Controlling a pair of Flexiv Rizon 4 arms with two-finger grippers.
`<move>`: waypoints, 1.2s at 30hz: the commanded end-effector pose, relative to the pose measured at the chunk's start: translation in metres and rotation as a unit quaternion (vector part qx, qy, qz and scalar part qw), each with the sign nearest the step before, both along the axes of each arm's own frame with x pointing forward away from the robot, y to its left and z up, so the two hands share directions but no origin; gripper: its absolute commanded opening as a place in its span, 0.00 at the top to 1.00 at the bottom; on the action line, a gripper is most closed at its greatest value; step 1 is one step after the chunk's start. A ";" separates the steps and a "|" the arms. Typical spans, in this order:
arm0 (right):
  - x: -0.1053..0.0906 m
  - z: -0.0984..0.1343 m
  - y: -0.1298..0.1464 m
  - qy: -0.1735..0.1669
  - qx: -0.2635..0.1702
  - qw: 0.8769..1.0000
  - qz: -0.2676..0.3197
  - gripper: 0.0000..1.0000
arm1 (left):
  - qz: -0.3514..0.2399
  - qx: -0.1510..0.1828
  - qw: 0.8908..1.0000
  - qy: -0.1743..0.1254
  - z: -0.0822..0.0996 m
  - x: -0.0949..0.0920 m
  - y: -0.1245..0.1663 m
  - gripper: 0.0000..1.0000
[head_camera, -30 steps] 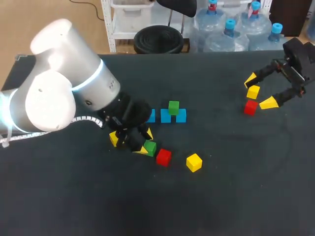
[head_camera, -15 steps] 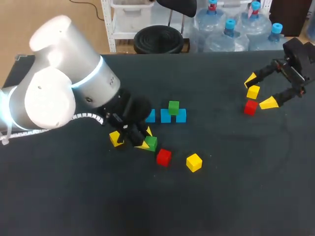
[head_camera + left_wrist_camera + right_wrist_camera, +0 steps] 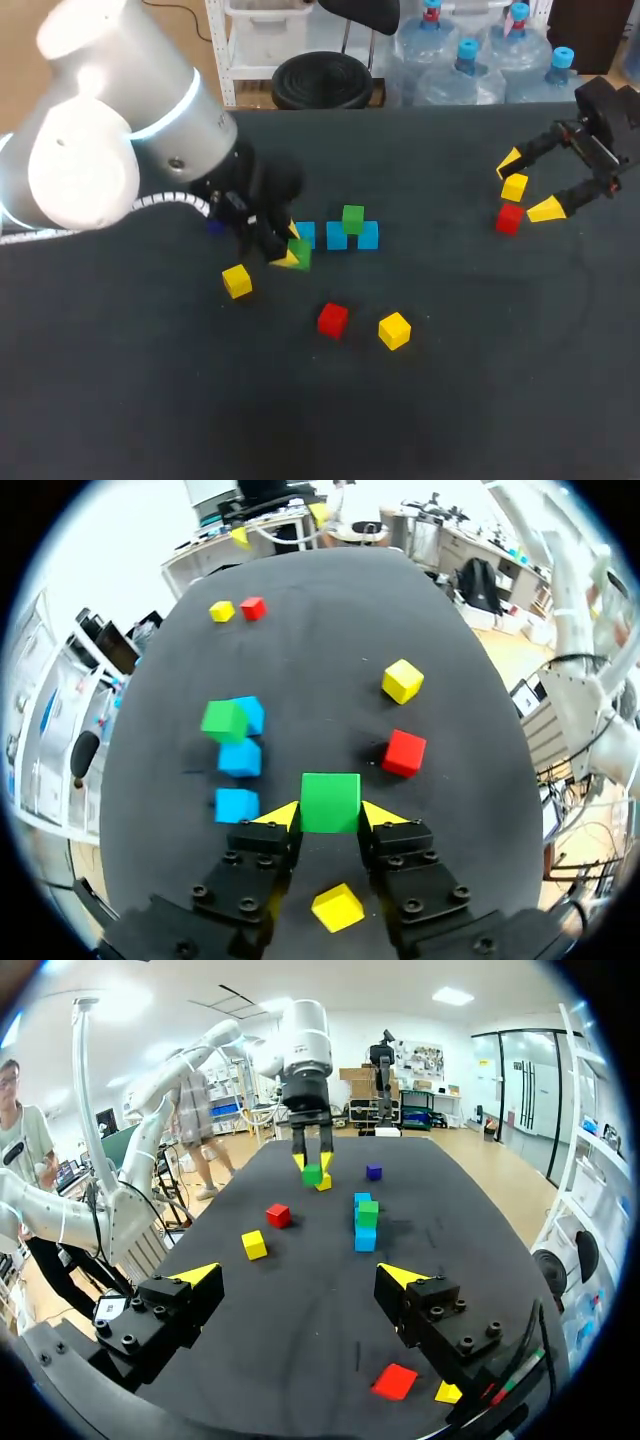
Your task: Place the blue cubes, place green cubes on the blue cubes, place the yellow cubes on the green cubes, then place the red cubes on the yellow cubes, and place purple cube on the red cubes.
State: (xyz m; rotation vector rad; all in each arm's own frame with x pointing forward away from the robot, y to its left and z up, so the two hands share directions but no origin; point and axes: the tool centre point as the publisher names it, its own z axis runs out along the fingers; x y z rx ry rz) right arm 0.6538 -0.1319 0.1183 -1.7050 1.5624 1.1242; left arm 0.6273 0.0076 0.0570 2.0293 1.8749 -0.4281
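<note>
while left gripper (image 3: 330,818) pinches green cube (image 3: 330,800), square it over bare blue cubes (image 3: 238,804), lower gently; right gripper (image 3: 300,1275) spread.

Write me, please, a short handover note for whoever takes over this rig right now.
Left gripper: fingers shut on a small green cube, held close to the row of blue cubes.
Right gripper: open, over one yellow cube and one red cube.
Done: three blue cubes in a row, a second green cube on them.
To do: place the held green cube, then stack yellows (two loose yellow cubes), reds (another red cube), and the purple cube.
</note>
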 end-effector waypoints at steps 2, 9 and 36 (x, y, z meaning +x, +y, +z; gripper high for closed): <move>0.000 -0.001 0.000 -0.001 0.000 1.000 0.000 0.00 | 0.019 0.000 1.000 0.007 0.006 0.015 -0.001 1.00; 0.000 -0.001 0.000 -0.001 0.000 1.000 0.000 0.00 | 0.038 0.002 0.999 0.008 0.006 0.042 -0.007 1.00; 0.000 -0.001 0.000 -0.001 0.000 1.000 0.000 0.00 | 0.060 -0.003 0.998 0.021 -0.020 0.085 -0.029 1.00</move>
